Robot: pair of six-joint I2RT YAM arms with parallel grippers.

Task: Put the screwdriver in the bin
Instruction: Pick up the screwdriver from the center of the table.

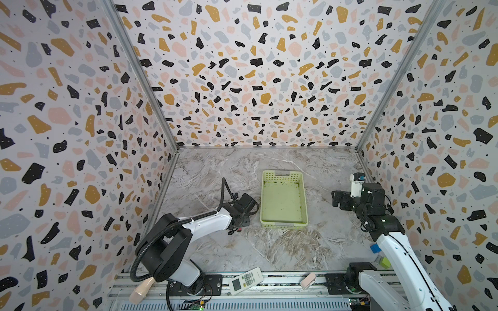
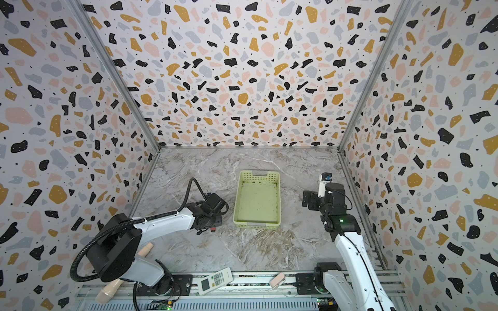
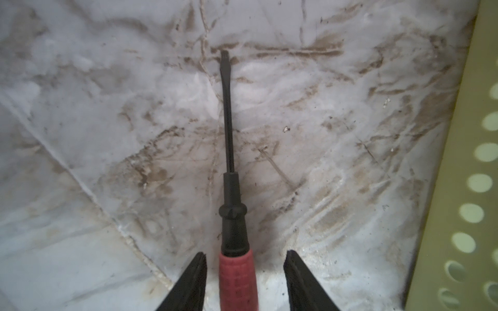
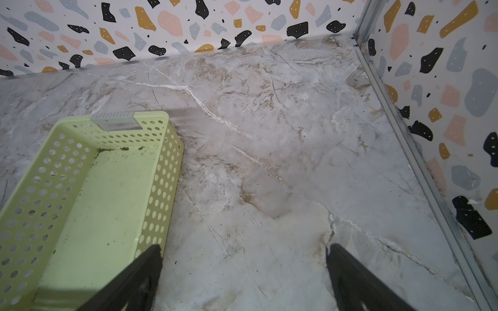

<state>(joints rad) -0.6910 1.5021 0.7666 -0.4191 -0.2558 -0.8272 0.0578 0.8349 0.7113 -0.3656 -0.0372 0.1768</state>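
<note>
Finds left gripper (image 3: 245,254) down at the table (image 3: 107,107), jaws parted either side of the screwdriver (image 3: 231,188) at its red handle, a gap showing on each side: set for a pinch, nothing gripped yet. Notes screwdriver lying flat on the table, just beside the bin (image 3: 463,188) and outside it. Judges bin placed mid-table within reach of both arms. Finds right gripper (image 4: 244,247) spread wide, holding nothing, hovering beside the bin, likely idle. Counts 1 screwdriver, 1 bin, 2 grippers.

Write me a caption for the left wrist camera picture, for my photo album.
Left gripper straddles the red-handled screwdriver on the marble table, jaws open on either side of it, bin alongside.
</note>
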